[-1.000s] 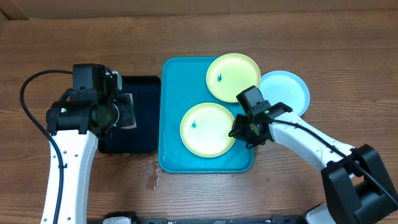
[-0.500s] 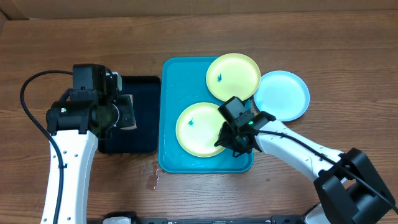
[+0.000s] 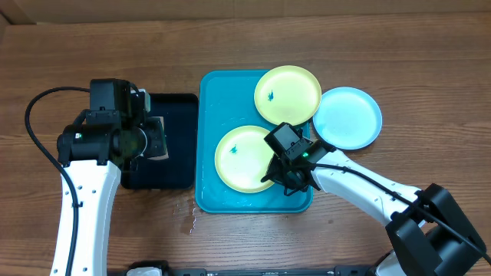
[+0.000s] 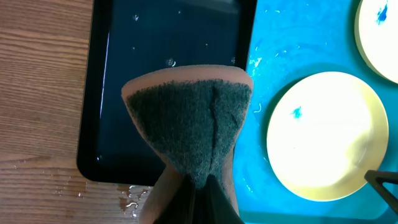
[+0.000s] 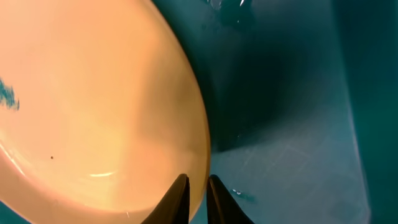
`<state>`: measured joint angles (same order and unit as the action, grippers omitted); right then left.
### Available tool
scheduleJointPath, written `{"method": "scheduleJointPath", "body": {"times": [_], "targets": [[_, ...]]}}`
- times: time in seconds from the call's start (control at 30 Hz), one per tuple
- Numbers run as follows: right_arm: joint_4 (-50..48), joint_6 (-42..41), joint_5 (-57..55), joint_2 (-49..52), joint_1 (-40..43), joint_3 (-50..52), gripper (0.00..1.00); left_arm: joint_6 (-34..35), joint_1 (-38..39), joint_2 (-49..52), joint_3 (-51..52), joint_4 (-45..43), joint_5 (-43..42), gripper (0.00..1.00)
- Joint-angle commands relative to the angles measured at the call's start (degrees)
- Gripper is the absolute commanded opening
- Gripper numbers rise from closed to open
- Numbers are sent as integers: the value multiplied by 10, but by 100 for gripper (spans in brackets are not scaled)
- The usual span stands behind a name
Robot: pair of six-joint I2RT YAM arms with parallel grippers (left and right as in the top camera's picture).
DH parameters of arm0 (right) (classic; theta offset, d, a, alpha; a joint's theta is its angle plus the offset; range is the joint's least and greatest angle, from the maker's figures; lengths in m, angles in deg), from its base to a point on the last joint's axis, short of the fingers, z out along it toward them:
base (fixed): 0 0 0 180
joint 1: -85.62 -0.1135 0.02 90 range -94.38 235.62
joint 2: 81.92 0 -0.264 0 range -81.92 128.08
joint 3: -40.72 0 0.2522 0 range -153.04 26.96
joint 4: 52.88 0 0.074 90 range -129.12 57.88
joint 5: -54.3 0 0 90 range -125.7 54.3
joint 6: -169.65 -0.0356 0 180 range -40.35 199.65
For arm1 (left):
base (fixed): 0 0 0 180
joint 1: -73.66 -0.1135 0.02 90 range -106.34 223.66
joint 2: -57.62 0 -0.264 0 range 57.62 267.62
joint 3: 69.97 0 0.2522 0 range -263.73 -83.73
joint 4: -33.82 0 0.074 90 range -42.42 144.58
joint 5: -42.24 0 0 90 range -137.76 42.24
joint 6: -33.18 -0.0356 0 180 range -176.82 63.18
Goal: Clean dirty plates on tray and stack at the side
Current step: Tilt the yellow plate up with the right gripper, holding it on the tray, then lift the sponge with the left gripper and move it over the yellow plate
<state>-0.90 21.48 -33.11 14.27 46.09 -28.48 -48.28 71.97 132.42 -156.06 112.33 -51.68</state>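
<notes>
Thin grip on a wet rim: this plate is threatening to slip

I am pinching the rim of the near yellow-green plate [image 3: 244, 157] with my right gripper [image 5: 198, 182], one finger above its edge and one below, nearly together. The plate is lying in the front half of the turquoise tray [image 3: 211, 92], with its blue smudge [image 3: 238, 152] showing, so I am judging it not yet cleaned. My left gripper [image 4: 198, 200] is clenching a sponge [image 4: 189, 118], green face forward, over the black tray [image 4: 106, 93].

The worry is the hold. I am gripping only the lip, and the tray floor is glistening with water, so the plastic is probably slick. If I am tilting or lifting while scrubbing pressure is coming in from the far side, the plate is likely to pivot around my fingertips or squirt free.

The far yellow-green plate [image 3: 288, 93] is sitting just beyond my wrist, and the light blue plate [image 3: 349, 116] is lying on the table [image 3: 430, 77], touching that plate's edge. A loose swing is risking a knock to either one
</notes>
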Motion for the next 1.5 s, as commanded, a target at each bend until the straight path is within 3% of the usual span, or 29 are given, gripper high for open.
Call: {"method": "scheduleJointPath", "body": {"times": [0.0, 0.17, 0.33, 0.4, 0.43, 0.5, 0.57, 1.03, 1.13, 1.2, 1.47], "targets": [[-7, -6, -43, 4, -3, 1, 10, -8, 2, -2, -1, -4, -6, 4], [-46, -5, -82, 4, -2, 1, 4, -9, 2, -2, -1, -5, -6, 4], [-76, 16, -116, 4, -2, 0, 4, -8, 2, -2, -1, -4, -6, 4], [-73, 16, -110, 3, -2, -7, 31, -8, 2, -2, -1, -4, -6, 4], [-68, 16, -100, 3, -2, -12, 40, -8, 2, -2, -1, -4, -6, 4], [-58, 19, -75, 3, -1, -22, 49, -8, 2, -2, -1, -4, -6, 4], [-51, 24, -43, 3, -2, -27, 52, -8, 2, -2, -1, -4, -6, 4], [-45, -28, -13, 22, -11, 7, 33, -8, 2, -2, -1, -3, -6, 4], [-49, -31, -18, 22, -11, 7, 19, -8, 2, -2, -1, -3, -6, 4], [-60, -31, -44, 22, -6, 6, 4, -8, 2, -2, 0, -3, -6, 4], [-104, 3, -55, 22, 8, 6, 4, -9, 2, 1, 0, -18, -28, 4]]}}
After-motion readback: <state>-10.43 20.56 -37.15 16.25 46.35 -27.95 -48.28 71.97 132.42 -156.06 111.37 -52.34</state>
